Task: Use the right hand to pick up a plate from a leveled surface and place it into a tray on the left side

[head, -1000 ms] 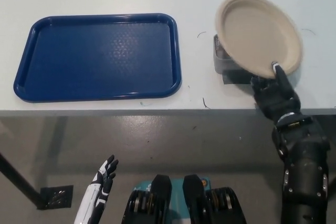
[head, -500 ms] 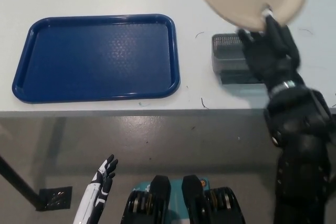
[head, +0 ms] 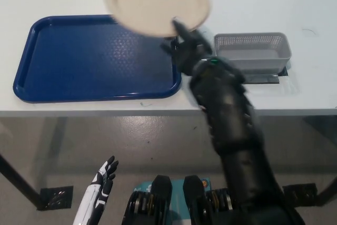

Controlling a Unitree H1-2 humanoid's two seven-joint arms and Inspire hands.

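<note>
A beige round plate (head: 157,2) hangs in the air over the far right corner of the blue tray (head: 79,61). My black right hand (head: 187,48) is shut on the plate's near rim, and the arm reaches up from the bottom right across the table's front edge. The tray lies on the white table's left part with nothing in it. My white left hand (head: 102,180) rests low at the lower left, below the table, fingers apart and holding nothing.
A grey mesh basket (head: 253,51) stands upright on the table (head: 263,3) to the right of the tray, uncovered now. The table's front edge (head: 105,111) runs across the middle of the view, with grey floor below it.
My right hand has lifted the plate off the grey basket and carried it left, from the table's right side to above the tray's right corner. The left hand has stayed put.
</note>
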